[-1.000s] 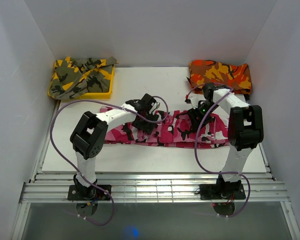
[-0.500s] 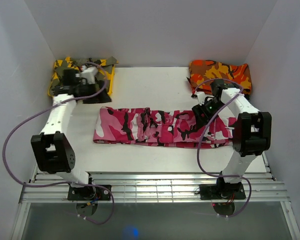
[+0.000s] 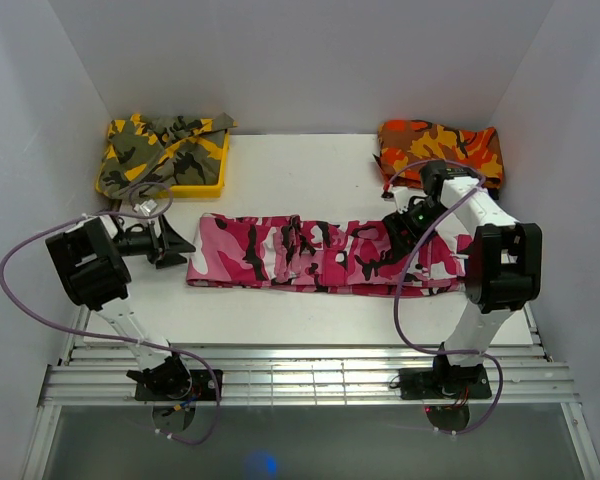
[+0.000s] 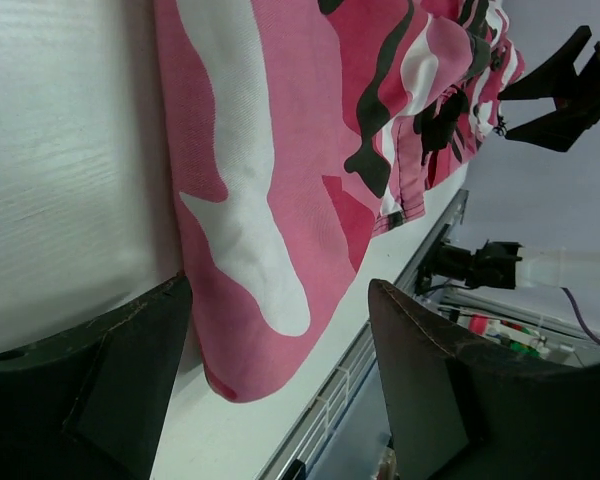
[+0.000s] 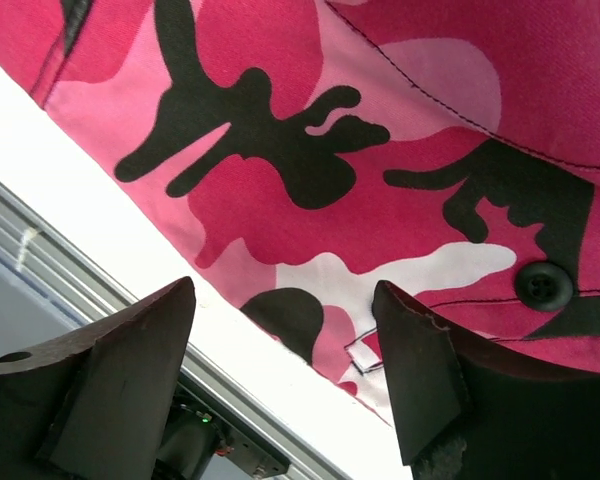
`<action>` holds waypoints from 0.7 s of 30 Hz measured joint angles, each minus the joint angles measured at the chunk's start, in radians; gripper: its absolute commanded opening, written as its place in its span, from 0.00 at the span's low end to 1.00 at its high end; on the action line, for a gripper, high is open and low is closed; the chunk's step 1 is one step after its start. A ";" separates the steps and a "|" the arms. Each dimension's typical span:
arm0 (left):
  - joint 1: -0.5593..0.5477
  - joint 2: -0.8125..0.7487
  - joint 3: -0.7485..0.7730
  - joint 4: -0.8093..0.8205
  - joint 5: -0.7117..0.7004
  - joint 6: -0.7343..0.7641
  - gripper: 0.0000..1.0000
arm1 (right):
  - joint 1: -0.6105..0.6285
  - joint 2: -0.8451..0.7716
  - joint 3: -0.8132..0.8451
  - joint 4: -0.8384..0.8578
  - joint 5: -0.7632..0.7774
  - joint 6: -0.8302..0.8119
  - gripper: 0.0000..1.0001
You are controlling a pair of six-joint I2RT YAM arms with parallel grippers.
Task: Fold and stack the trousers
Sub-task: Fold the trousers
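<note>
The pink, white and black camouflage trousers lie folded lengthwise in a long strip across the middle of the white table. My left gripper is open just off the strip's left end; in the left wrist view the cloth's corner lies between the two spread fingers, not pinched. My right gripper is open, low over the right part of the strip. The right wrist view shows the cloth's edge between its spread fingers and a black button off to the right.
A yellow-olive camouflage garment sits in a yellow tray at the back left. An orange-red camouflage garment lies folded at the back right. White walls close in three sides. The table's metal rail runs along the front.
My left arm swung from over the trousers' middle out to the back-left tray, then came down to the strip's left end. The trousers now lie flatter. My right gripper shifted slightly right.
</note>
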 measured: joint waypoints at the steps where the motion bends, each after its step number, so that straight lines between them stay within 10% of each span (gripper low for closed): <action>1: -0.001 0.023 -0.018 0.013 0.023 -0.001 0.79 | 0.001 0.002 0.003 -0.004 -0.006 0.001 0.76; 7: -0.011 0.051 -0.093 0.109 0.109 -0.015 0.72 | 0.035 0.051 0.117 -0.033 -0.069 0.018 0.71; 15: -0.019 0.109 -0.156 0.219 0.183 -0.056 0.40 | 0.169 0.079 0.233 0.037 -0.274 0.087 0.60; 21: -0.019 0.116 -0.156 0.256 0.173 -0.095 0.53 | 0.349 0.154 0.288 0.293 -0.554 0.299 0.74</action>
